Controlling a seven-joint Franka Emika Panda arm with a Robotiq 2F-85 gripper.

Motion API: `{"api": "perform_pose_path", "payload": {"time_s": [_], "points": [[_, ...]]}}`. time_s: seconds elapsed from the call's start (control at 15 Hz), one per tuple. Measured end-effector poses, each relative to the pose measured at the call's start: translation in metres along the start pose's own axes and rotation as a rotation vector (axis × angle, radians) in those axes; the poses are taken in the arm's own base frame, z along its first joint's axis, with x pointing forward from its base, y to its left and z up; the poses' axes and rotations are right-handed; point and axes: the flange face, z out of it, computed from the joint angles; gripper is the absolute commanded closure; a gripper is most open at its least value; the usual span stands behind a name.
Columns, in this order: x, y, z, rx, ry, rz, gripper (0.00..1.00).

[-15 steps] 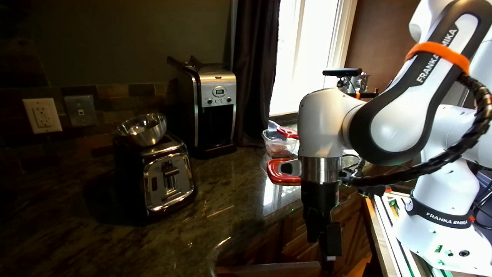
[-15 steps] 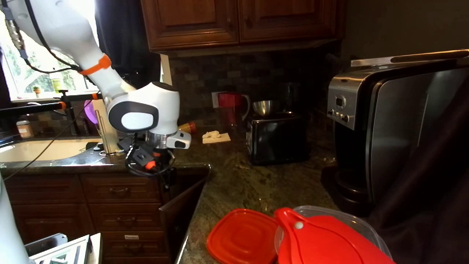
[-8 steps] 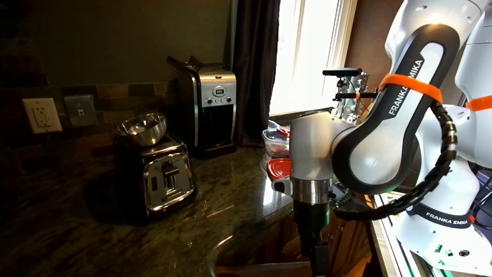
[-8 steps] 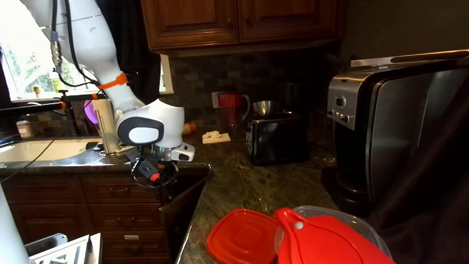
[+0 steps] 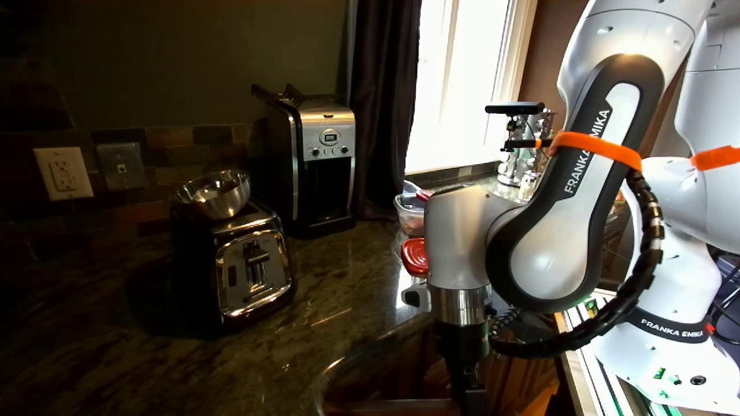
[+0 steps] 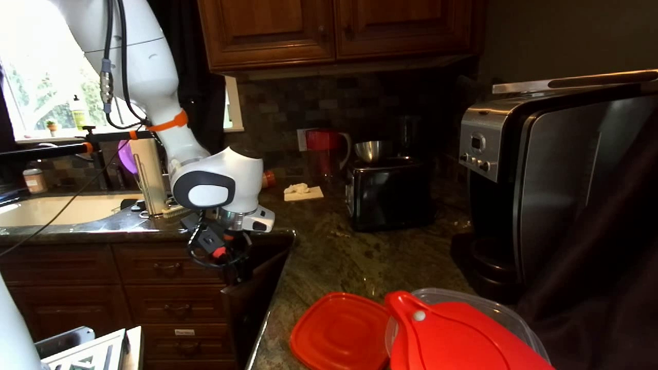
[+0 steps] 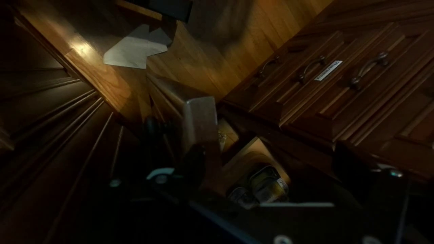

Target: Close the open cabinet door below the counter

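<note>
- Panelled wooden wall cabinets (image 6: 339, 31)
- Below the wall cabinets, dim brick-pattern tiles (image 6: 329, 105)
- Left of the wall cabinets, a dark curtain (image 6: 199, 77) and a daylit window (image 6: 31, 77)
- A wooden plank floor (image 7: 196, 64), one patch gleaming brightly

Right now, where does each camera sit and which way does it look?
An exterior view: above the dark stone counter, facing the toaster, coffee maker and window; the arm and base show at right.
An exterior view: behind a red plastic lid, facing along the counter toward the red pitcher; the arm shows at left.
Wrist view: at the arm's end, facing down past the robot's fingers to the open cabinet door and wood floor.
Both exterior views share the toaster, metal bowl and coffee maker.
</note>
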Motion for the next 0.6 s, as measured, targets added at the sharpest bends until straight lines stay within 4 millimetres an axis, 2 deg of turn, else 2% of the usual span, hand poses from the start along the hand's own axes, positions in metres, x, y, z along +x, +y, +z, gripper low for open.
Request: {"api": "perform_pose_path", "payload": {"time_s": [0.27,0.47,0.6], "points": [[0.0,-0.009,0.0,0.014,0.009,0.008,0.0],[-0.001,-0.022,-0.007,0.014,0.055,0.001,0.0],[-0.006,-0.023,-0.011,0.0,0.069,0.028,0.0]]}}
